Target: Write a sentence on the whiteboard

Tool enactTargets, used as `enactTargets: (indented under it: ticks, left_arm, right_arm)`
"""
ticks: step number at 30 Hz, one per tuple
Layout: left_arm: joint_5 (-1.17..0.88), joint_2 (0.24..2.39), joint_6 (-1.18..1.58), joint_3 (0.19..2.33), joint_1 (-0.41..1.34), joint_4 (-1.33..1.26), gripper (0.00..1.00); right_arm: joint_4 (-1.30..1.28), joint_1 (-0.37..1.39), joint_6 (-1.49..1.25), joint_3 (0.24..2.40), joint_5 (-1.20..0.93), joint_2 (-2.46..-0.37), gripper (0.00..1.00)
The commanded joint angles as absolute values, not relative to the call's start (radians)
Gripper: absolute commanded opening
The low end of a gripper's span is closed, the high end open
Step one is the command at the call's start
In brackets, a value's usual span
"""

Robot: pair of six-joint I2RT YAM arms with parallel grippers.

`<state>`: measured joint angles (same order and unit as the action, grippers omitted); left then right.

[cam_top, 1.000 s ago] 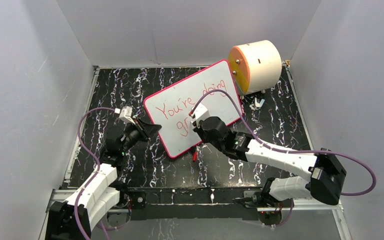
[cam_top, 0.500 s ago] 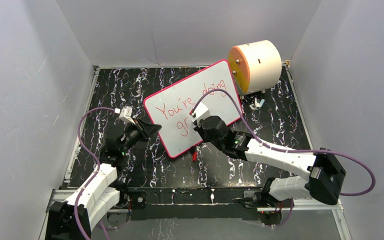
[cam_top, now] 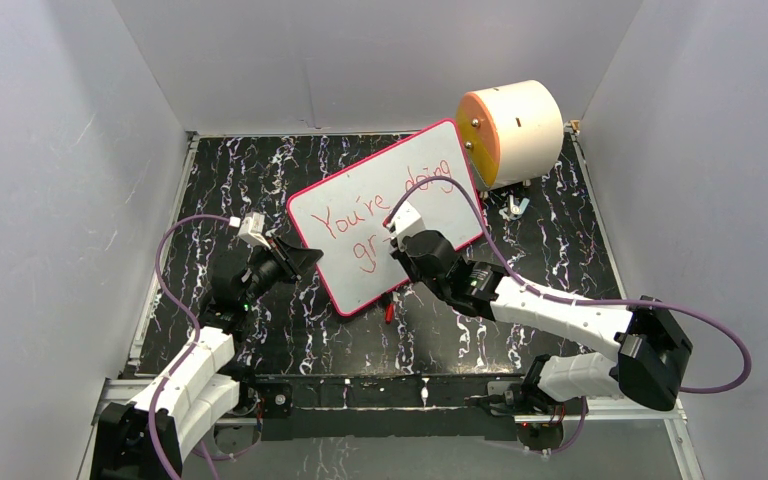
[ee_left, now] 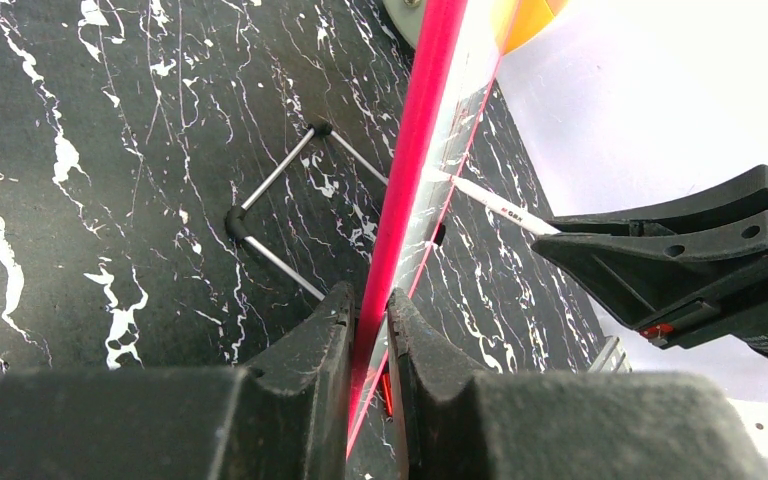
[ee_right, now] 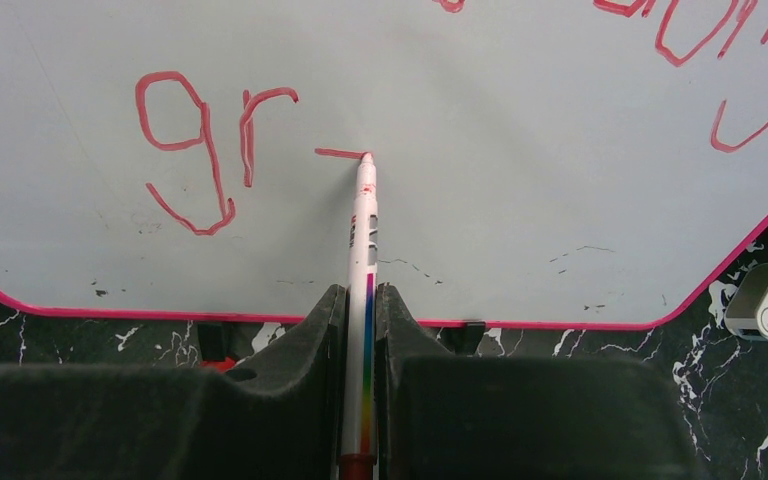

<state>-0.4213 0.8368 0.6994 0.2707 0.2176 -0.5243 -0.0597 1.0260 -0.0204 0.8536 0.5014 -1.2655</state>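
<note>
The whiteboard, white with a pink-red frame, stands tilted on the black marbled table. Its face fills the right wrist view; its frame edge shows in the left wrist view. The sentence in red reads "You're doing" above "gr" and a short new stroke. My left gripper is shut on the board's left edge. My right gripper is shut on a slim white marker whose red tip touches the board at the stroke's right end.
A cream cylinder with an orange face stands behind the board's right end. A red cap lies on the table under the board's near edge. A wire stand props the board from behind. A small white-grey part lies at the right.
My right gripper has shifted slightly right along the board with the marker, uncovering a short horizontal stroke after "gr". The left arm and the board have not moved.
</note>
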Motion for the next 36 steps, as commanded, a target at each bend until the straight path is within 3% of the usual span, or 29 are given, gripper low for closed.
enactTargets:
  ticks: [1, 17, 36]
  left_arm:
    - [-0.394, 0.845, 0.694, 0.295, 0.213, -0.474, 0.00]
    - [-0.394, 0.850, 0.696, 0.295, 0.213, -0.479, 0.00]
    - [-0.390, 0.851, 0.698, 0.295, 0.213, -0.476, 0.00]
  right_arm:
    - [0.029, 1.013, -0.006, 0.842, 0.529, -1.256, 0.00]
    - [0.076, 1.012, 0.026, 0.848, 0.456, -1.260, 0.00]
    - [-0.096, 1.012, 0.008, 0.863, 0.385, -1.259, 0.00]
